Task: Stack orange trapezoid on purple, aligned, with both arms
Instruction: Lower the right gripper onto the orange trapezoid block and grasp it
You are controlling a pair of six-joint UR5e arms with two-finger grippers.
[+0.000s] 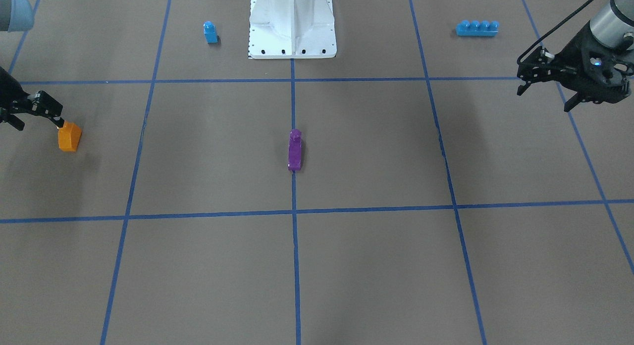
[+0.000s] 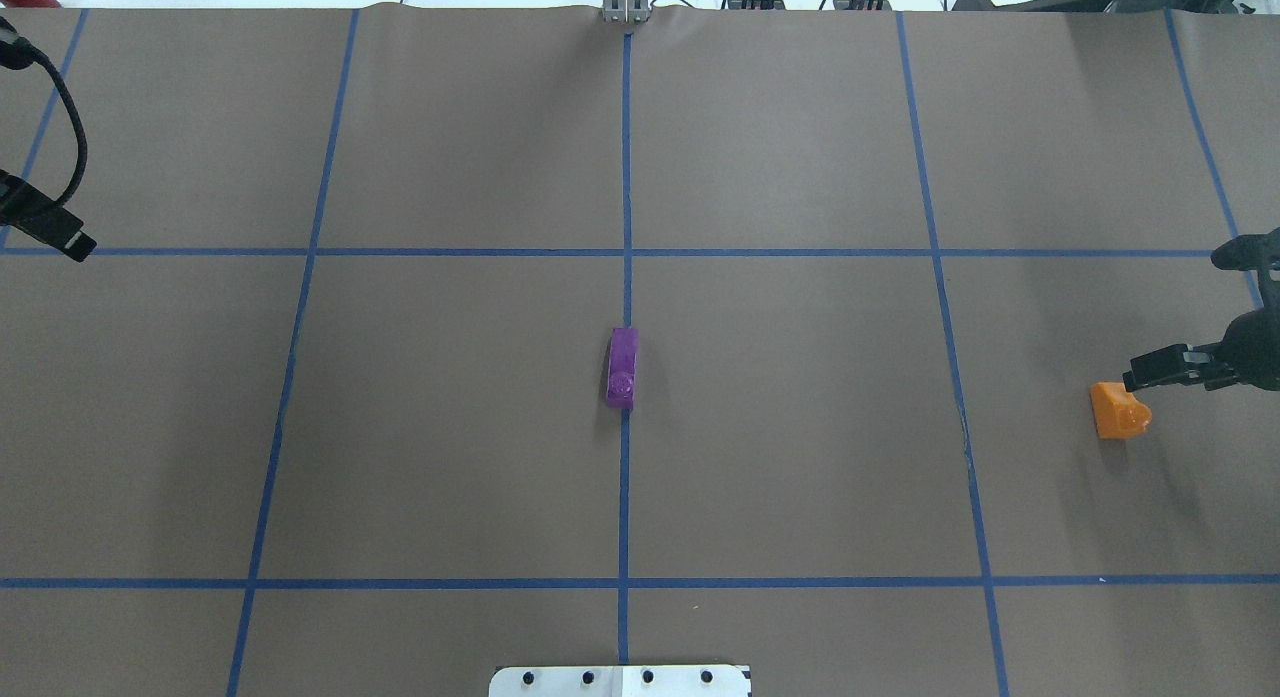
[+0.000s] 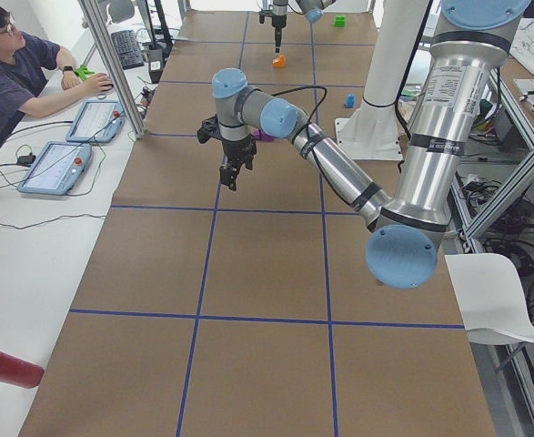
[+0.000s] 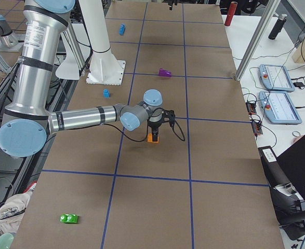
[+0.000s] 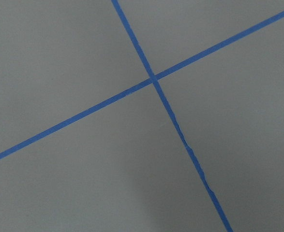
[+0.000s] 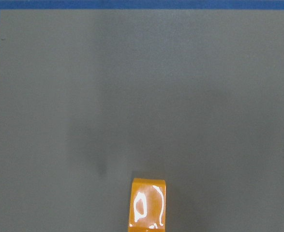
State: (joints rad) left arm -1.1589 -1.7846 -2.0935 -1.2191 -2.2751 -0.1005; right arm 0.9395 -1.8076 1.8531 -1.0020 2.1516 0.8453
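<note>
Left arm: hanging above the table's left end, the left gripper (image 1: 542, 90) pointing down, its jaws standing apart and holding nothing.
Purple brick (image 1: 294, 151): sitting on the centre tape line, well apart from both arms.
Right arm: reaching low at the right end, the right gripper (image 1: 55, 118) open above the orange brick (image 1: 69, 137). The jaws are not clamping it yet.
Table (image 2: 800, 427): wearing brown paper crossed by blue tape.
Room: a person (image 3: 16, 68) is sitting at a side desk.
</note>
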